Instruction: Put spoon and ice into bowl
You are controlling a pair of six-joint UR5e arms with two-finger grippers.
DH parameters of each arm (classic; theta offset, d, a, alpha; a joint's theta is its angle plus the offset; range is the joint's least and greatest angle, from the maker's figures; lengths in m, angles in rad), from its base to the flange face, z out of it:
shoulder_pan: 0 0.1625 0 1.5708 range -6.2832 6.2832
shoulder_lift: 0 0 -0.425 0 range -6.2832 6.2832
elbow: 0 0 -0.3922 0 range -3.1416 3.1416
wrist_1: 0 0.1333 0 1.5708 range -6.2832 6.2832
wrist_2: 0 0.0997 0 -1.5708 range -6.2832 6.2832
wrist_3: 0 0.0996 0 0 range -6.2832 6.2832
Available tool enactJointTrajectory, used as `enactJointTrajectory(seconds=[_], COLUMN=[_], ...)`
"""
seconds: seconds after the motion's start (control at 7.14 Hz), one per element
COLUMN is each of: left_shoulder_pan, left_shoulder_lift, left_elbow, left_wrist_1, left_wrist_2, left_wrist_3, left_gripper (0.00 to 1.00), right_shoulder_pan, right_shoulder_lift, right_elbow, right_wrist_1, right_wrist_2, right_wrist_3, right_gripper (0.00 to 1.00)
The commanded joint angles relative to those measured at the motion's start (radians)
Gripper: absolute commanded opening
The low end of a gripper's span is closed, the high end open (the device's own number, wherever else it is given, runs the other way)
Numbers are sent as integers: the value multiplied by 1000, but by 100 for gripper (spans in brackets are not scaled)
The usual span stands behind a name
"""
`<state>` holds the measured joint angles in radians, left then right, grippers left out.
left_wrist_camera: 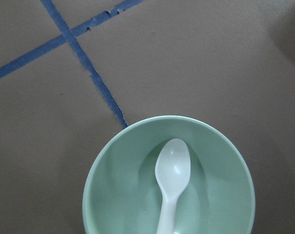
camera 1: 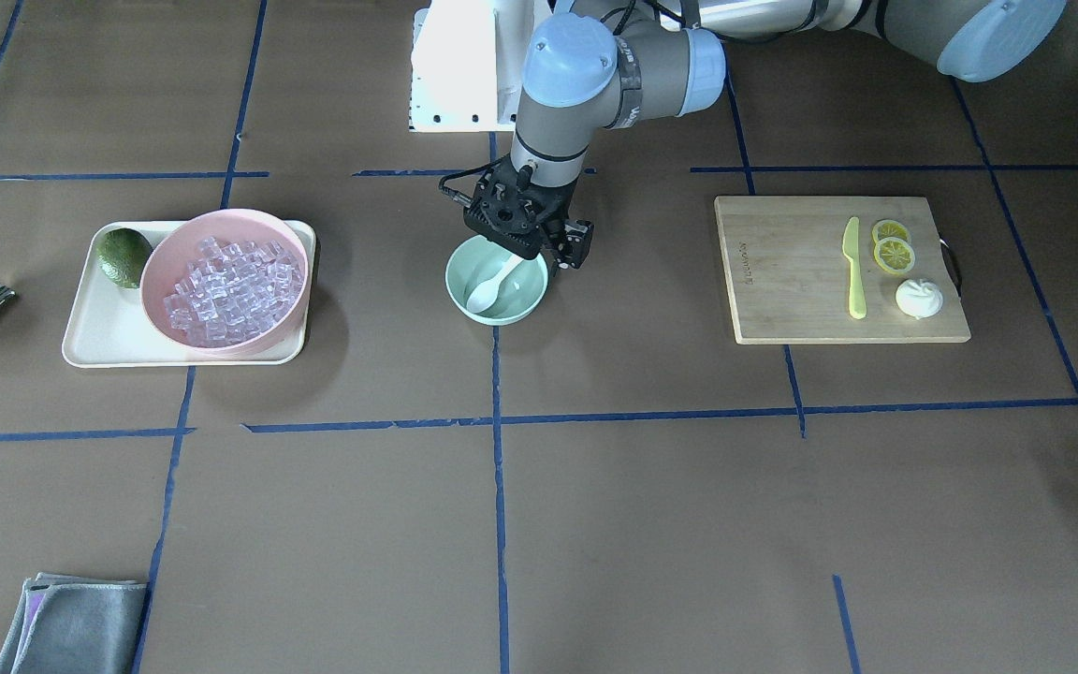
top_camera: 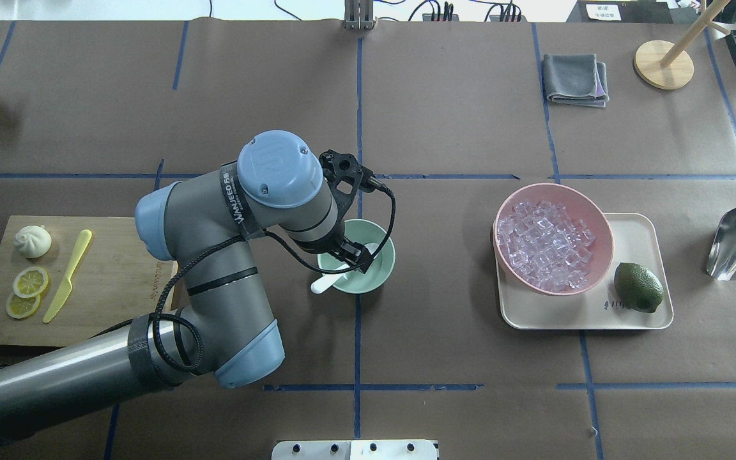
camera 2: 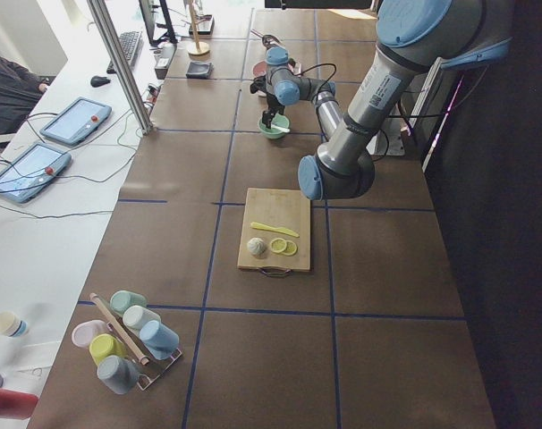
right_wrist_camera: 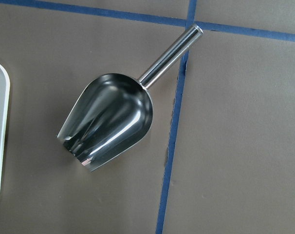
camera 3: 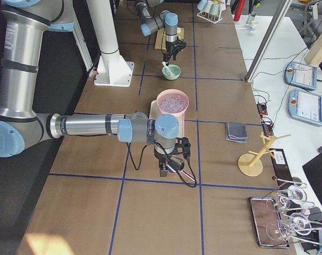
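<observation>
Already the spoon (left_wrist_camera: pixel 173 168) is lying with its scoop down on the floor of the mint-green bowl (left_wrist_camera: pixel 220 190), its handle slanting up toward the rim, so the first half of the job is looking done or all but done. Directly above, the left gripper (top_camera: pixel 355 254) is hanging over the bowl, right across the line of the handle. Its jaws are standing open, not pinching the handle. Nothing else is showing inside the bowl.

Further along the table, the ice (top_camera: pixel 544 246) is sitting heaped in the pink bowl (top_camera: pixel 600 220) on the cream tray (top_camera: pixel 636 230), well apart from the target. Beyond the tray, the metal scoop (right_wrist_camera: pixel 111 117) is lying empty on the table, and the right gripper (camera 3: pixel 168 166) is hovering above it; its jaws are standing open. So carrying a cube across is what is remaining, and as I read it that half is not yet begun.
</observation>
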<state>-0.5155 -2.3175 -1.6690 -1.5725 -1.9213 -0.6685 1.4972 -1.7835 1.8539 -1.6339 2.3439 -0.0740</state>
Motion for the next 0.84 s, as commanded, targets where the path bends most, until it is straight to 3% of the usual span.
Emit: enactJointTrajectory(seconds=[0.0, 0.42, 0.7], left_shoulder_pan=[-111, -421, -619], left_shoulder_lift=[128, 336, 543], left_elbow=[-122, -152, -228], left_wrist_1=[114, 114, 108], left_wrist_2=[-66, -310, -344], left_wrist_3=[171, 450, 474], left_gripper=[100, 100, 100], right_shoulder_pan=[0, -3, -6], right_shoulder_lift=[7, 7, 9], right_elbow=[19, 47, 59], right_wrist_1=[0, 42, 42], right_wrist_2=[2, 44, 49], right_wrist_3=[2, 3, 5], right_gripper=[100, 100, 100])
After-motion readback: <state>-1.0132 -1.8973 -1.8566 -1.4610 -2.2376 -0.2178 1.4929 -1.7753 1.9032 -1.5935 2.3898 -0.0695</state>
